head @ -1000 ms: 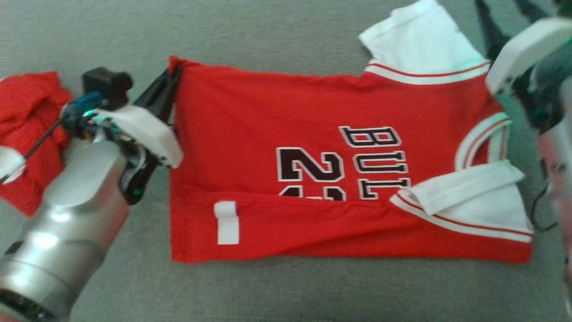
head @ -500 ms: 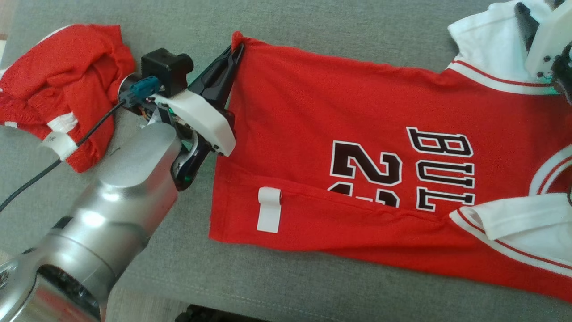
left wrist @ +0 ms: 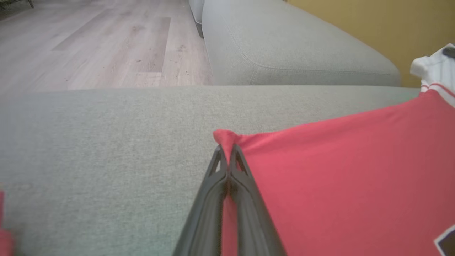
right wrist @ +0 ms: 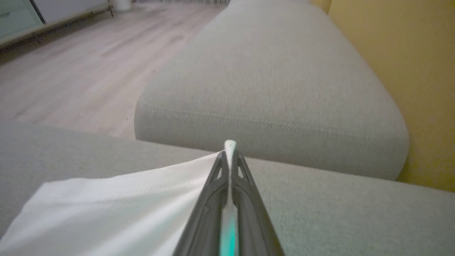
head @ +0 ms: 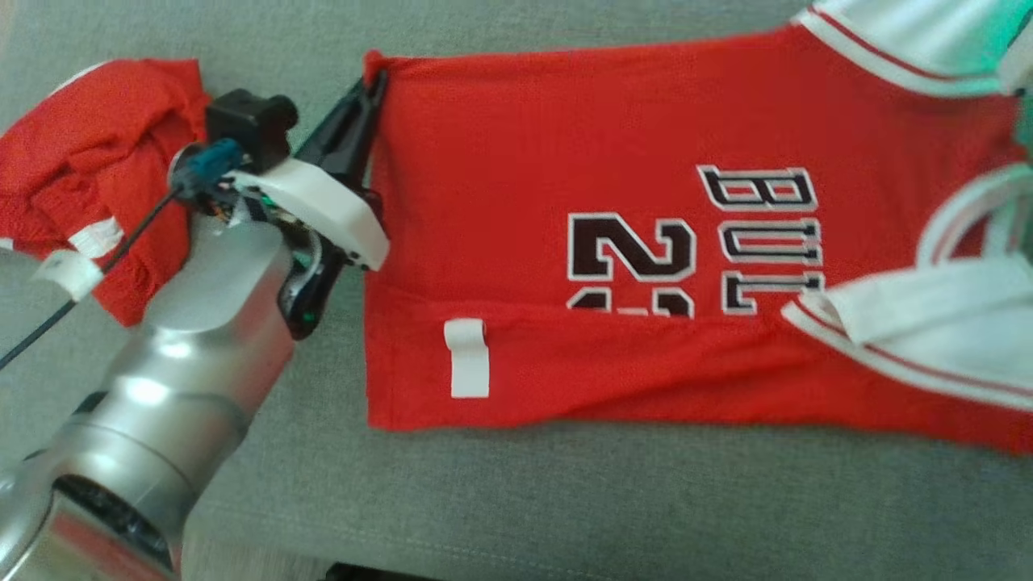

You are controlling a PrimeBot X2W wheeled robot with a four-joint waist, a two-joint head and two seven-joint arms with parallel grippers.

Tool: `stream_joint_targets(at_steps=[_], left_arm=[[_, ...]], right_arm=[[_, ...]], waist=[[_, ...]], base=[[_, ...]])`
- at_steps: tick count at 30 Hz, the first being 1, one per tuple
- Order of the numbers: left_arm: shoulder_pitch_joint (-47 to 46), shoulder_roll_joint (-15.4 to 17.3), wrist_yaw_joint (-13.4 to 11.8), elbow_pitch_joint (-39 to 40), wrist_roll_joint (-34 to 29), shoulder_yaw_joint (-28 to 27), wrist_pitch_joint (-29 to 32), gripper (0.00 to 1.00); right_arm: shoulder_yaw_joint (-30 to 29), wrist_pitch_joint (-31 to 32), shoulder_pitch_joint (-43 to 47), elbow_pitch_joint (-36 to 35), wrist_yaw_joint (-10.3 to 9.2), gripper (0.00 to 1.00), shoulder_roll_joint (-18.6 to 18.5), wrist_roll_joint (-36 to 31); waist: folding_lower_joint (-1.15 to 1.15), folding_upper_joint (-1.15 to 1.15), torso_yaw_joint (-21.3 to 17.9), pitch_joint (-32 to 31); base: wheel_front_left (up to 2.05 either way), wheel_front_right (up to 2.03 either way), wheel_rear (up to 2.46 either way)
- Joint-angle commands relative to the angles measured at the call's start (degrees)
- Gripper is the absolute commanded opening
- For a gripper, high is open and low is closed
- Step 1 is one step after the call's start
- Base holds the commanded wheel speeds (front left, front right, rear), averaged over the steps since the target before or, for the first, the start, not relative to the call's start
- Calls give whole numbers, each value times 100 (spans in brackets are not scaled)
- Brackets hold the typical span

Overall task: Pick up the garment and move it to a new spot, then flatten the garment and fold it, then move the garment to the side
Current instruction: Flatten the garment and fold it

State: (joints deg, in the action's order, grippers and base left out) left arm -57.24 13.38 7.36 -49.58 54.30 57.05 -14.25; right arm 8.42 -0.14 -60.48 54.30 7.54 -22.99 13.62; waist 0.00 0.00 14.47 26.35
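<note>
The garment (head: pixel 613 242) is a red jersey with white sleeves and black lettering, lying spread on the grey couch seat (head: pixel 565 500) with its near edge folded over. My left gripper (head: pixel 373 81) is shut on the jersey's far hem corner (left wrist: pixel 224 137), fabric pinched between its dark fingers (left wrist: pixel 217 192). My right gripper (right wrist: pixel 230 151) is shut on the edge of a white sleeve (right wrist: pixel 117 206), a tip of cloth poking past the fingertips. In the head view the far white sleeve (head: pixel 904 36) runs off the upper right corner.
A second red garment (head: pixel 89 161) lies crumpled on the seat to the left of my left arm. Another grey cushion (right wrist: pixel 277 89) stands beyond the seat, with a yellow wall (right wrist: pixel 408 64) behind and wooden floor (left wrist: pixel 89 42) to one side.
The right gripper has shut on the white sleeve. The head camera has shifted, so the jersey sits differently in its picture. The left gripper keeps its hold on the hem corner.
</note>
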Motion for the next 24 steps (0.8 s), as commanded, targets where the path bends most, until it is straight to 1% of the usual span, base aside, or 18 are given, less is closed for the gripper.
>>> stream_joint_targets(at_steps=[1, 4, 5, 7, 8, 9, 13, 17, 21, 22, 23, 24], left_arm=[[-123, 298, -93, 41, -97, -357, -68, 0], [120, 408, -250, 315, -439, -803, -71, 0], [120, 408, -250, 315, -439, -803, -71, 0], [408, 494, -422, 580, -737, -1179, -72, 0], [784, 563, -550, 869, -1092, -1514, -73, 0], [995, 585, -627, 1013, -1267, -1678, -73, 0], [1922, 565, -832, 1531, -1870, -2292, -73, 0], [2871, 373, -894, 1948, -2322, -2857, -74, 0], [3628, 82, -787, 2138, -2671, -3264, -74, 0], [3761, 12, -748, 2143, -2745, -3347, -74, 5], [3870, -51, -721, 2130, -2818, -3434, -74, 20], [3958, -116, -709, 2121, -2883, -3538, -74, 41]], right_arm=[[-12, -341, -21, -157, -5, 0, 98, 2], [-26, -904, 214, -214, -5, 0, 200, 143], [-26, -904, 214, -214, -5, 0, 200, 143], [88, -1120, 476, -306, -5, 0, 268, 304], [243, -1247, 825, -463, -5, 0, 308, 521], [345, -1290, 1027, -563, -5, 0, 316, 631], [616, -1415, 1911, -1157, -5, 0, 283, 1148], [678, -1464, 2889, -1822, -5, 0, 263, 1601], [567, -1477, 3726, -2285, -5, 0, 345, 1894], [535, -1478, 3890, -2359, -5, 0, 380, 1934], [499, -1477, 4042, -2398, -5, 0, 418, 1960], [474, -1440, 4183, -2398, -5, 0, 463, 1978]], waist=[[0, 0, -125, -136], [0, 0, -284, -316], [0, 0, -284, -316], [0, 0, -411, -462], [0, 0, -532, -627], [0, 0, -592, -712], [0, 0, -769, -1028], [0, 0, -880, -1302], [0, 0, -939, -1479], [0, 0, -947, -1510], [0, 0, -949, -1543], [0, 0, -949, -1578]], base=[[0, 0, 0], [0, 0, 0], [0, 0, 0], [0, 0, 0], [0, 0, 0], [0, 0, 0], [0, 0, 0], [0, 0, 0], [0, 0, 0], [0, 0, 0], [0, 0, 0], [0, 0, 0]])
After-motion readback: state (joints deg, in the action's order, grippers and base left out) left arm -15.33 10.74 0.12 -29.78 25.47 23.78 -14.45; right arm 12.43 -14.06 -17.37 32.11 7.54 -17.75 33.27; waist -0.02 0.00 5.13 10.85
